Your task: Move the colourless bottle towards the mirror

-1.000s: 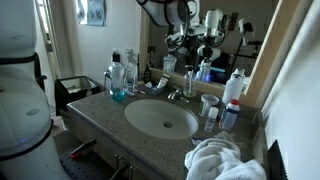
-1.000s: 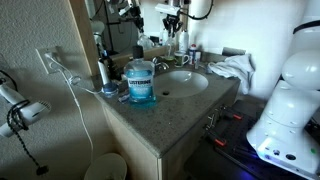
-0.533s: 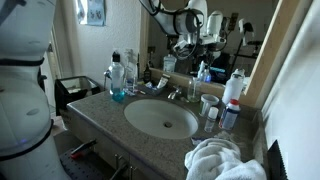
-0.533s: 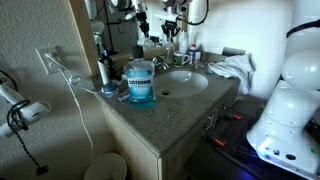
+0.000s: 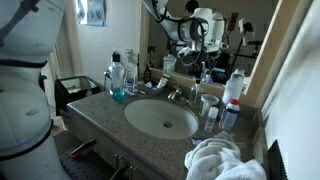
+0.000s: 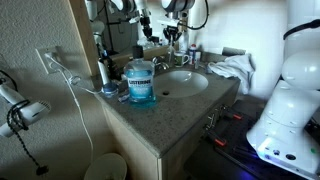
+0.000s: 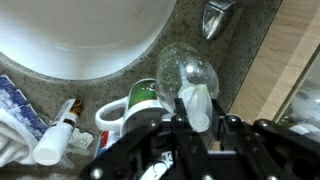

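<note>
The fingers (image 7: 233, 126) are pressed onto the thin white top of the small, see-through plastic colourless bottle (image 7: 185, 72). Its rounded body hangs from them over the speckled grey stone table (image 5: 100, 105), between the rim of the white oval sink (image 5: 160, 118) and the light brown wooden frame of the wide wall mirror (image 5: 255, 30). So narrow a hold could let the bottle swing or slip. The carry toward the frame is therefore best made slow and level, then lowered until the base stands flat on the table beside the frame before the fingers release. The chrome faucet (image 7: 213, 16) stands near on one side. A white mug (image 7: 112, 118) with a green print sits just beside the bottle, and both mug and faucet want a clear margin. In an exterior view a white bottle with a red cap (image 5: 233, 88) stands by the frame, possibly crowding the landing spot. A crumpled white towel (image 5: 215, 160) and a bottle of blue liquid (image 6: 140, 82) lie well apart.
</note>
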Robot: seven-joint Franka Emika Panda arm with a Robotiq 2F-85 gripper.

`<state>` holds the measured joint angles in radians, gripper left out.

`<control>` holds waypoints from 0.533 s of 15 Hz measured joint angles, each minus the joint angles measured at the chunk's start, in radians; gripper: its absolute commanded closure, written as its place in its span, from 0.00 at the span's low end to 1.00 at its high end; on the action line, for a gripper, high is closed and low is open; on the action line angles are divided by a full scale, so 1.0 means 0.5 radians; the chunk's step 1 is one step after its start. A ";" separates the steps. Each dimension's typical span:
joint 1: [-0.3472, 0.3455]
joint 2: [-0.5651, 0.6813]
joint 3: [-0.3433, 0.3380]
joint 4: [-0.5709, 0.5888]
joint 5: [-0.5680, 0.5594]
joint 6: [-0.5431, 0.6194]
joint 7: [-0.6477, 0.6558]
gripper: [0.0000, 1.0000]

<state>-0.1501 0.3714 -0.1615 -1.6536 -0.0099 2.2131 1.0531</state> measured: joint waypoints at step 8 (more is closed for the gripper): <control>0.008 0.036 -0.009 0.000 0.004 0.000 -0.008 0.93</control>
<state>-0.1459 0.3895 -0.1662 -1.6536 -0.0080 2.2132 1.0489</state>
